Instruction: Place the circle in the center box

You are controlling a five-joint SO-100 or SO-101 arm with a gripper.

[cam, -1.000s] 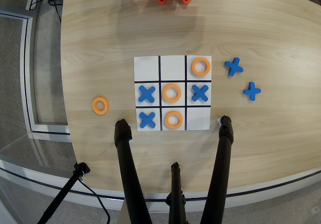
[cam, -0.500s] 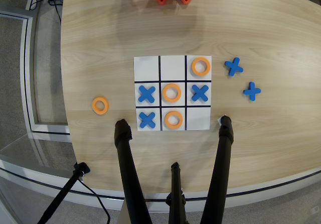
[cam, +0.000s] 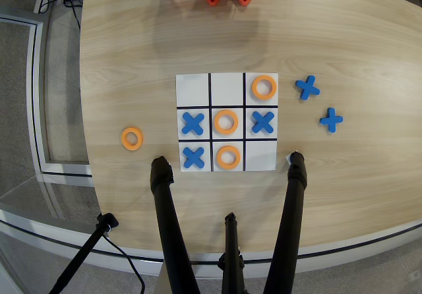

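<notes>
Where grid lines cross, circle inside center box.

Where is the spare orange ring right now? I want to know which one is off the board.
In the overhead view the spare orange ring lies on the bare wooden table, left of the grid board, level with the blue cross in the middle-left square.
</notes>
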